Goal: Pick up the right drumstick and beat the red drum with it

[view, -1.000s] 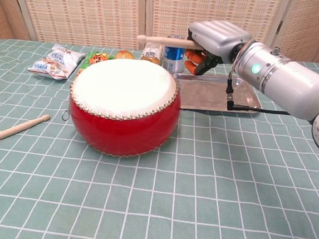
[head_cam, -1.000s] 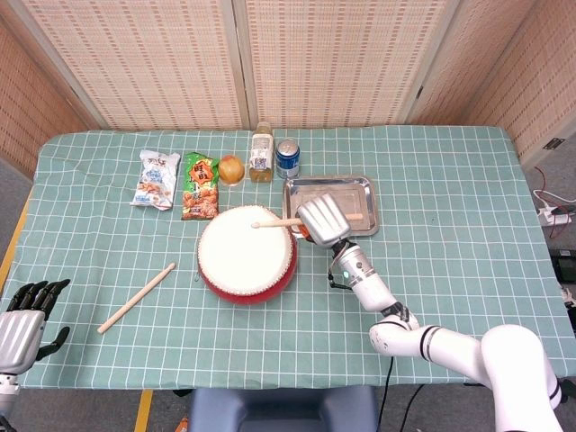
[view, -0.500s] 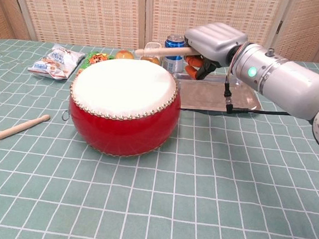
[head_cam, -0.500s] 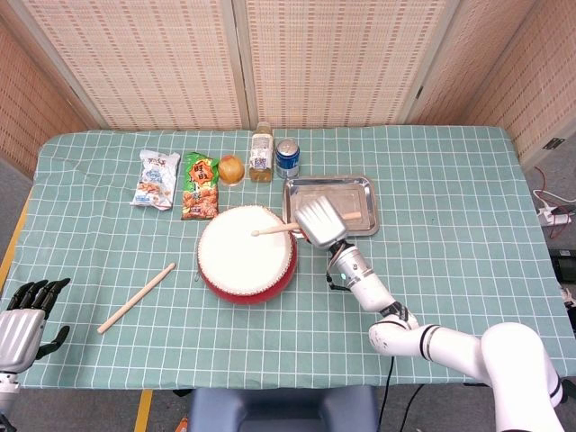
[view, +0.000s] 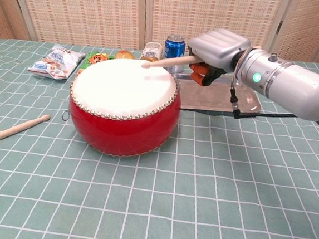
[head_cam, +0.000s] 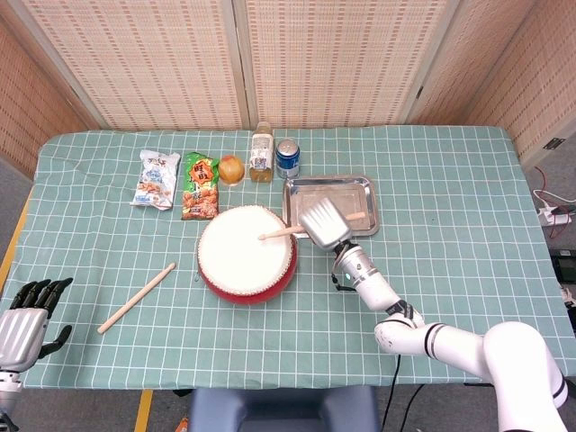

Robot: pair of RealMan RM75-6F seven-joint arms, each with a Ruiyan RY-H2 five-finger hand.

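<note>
The red drum (head_cam: 246, 255) (view: 124, 116) with a white skin stands mid-table. My right hand (head_cam: 325, 223) (view: 217, 49) grips the right drumstick (head_cam: 279, 234) (view: 169, 60) just right of the drum. The stick slopes down to the left, its tip just above the skin's far right part; contact cannot be told. A second drumstick (head_cam: 137, 298) (view: 13, 131) lies on the cloth left of the drum. My left hand (head_cam: 27, 312) hangs at the table's front left corner, fingers apart, holding nothing.
A metal tray (head_cam: 364, 198) (view: 244, 104) lies behind my right hand. Behind the drum stand two snack bags (head_cam: 155, 178) (head_cam: 200, 185), an orange fruit (head_cam: 232, 167), a bottle (head_cam: 261, 153) and a blue can (head_cam: 288, 157).
My right hand has swung the drumstick down: the tip dropped from well above the drum's far rim to just over the skin. The hand shifted slightly right. The left hand stayed put.
</note>
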